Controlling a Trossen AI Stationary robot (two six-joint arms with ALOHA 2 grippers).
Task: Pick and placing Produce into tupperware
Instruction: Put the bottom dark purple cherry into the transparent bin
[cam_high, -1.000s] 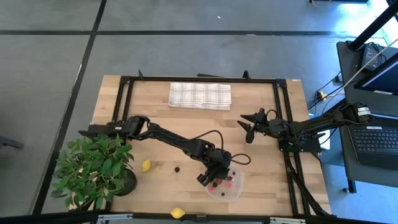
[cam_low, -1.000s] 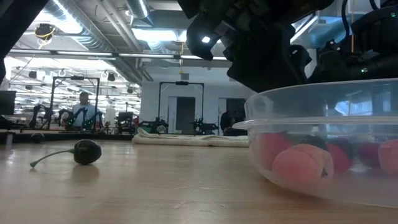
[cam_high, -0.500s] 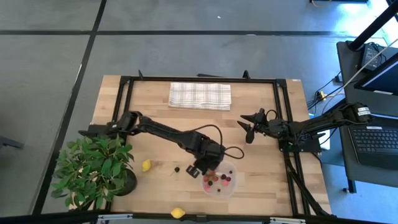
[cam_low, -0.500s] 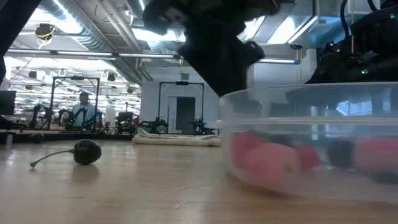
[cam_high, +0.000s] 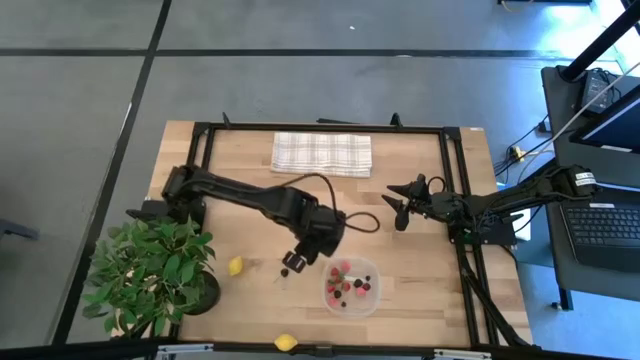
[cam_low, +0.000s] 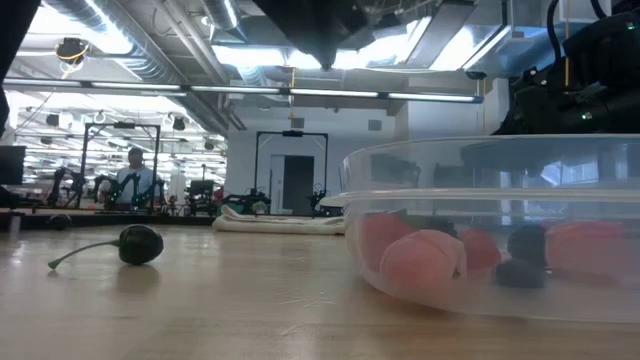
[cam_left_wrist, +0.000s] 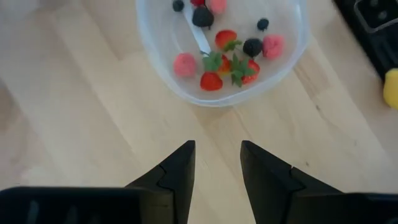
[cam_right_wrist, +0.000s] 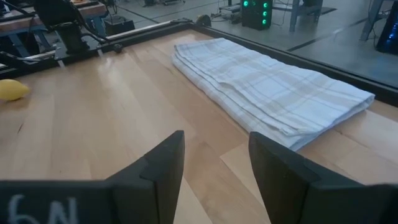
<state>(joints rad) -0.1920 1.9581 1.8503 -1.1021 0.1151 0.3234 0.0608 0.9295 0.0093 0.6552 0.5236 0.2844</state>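
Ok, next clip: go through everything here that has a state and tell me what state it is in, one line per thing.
tupperware: lidless, upright, holding red and dark berries.
dark cherry: loose on the table, outside the tupperware.
lemon: on the table by the plant, not yet packed.
second lemon: at the table's near edge, not yet packed.
cloth: folded flat.
left gripper: fingers apart, empty, beside the tupperware.
right gripper: open, empty, waiting.

Grey floor crossed by dark lines surrounds the wooden desk, a laptop sits at three o'clock, and ceiling strip lights brighten the workshop hall behind.
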